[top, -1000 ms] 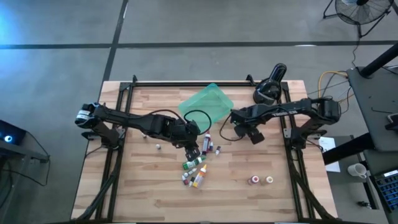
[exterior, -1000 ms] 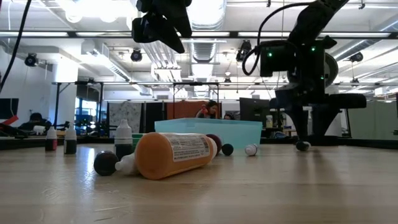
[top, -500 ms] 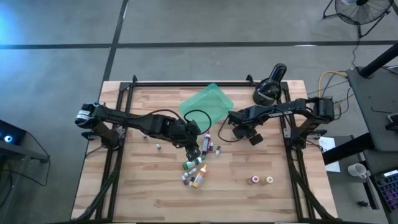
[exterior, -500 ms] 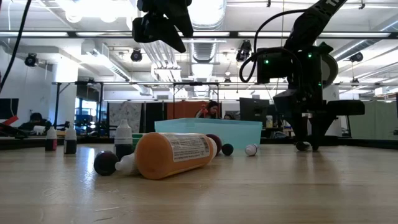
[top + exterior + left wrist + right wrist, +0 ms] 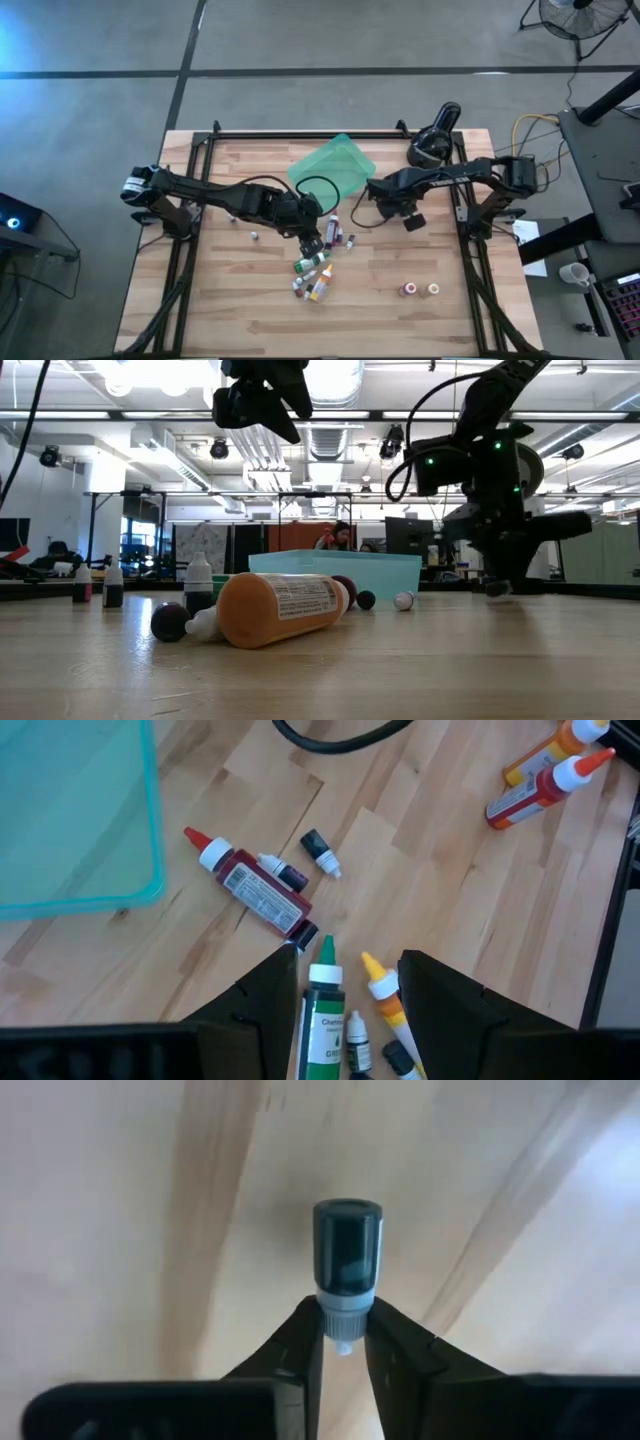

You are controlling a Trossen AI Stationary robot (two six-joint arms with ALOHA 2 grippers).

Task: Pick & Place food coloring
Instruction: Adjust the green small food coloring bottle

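Teal tray (image 5: 335,163) on table (image 5: 240,300); black lamp (image 5: 433,140) at corner.

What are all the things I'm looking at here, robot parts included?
table: one, light wood, under everything
tray: one, translucent teal, far middle of the table
lamp-like device: one, black, far right corner
heaped bottles: several, red, green, orange, mid-table
standing bottles: two, white-capped, near right
tiny bottle: one, dark teal, pinched by its white cap
left gripper: black, open above the heap
right gripper: black, shut on the tiny bottle
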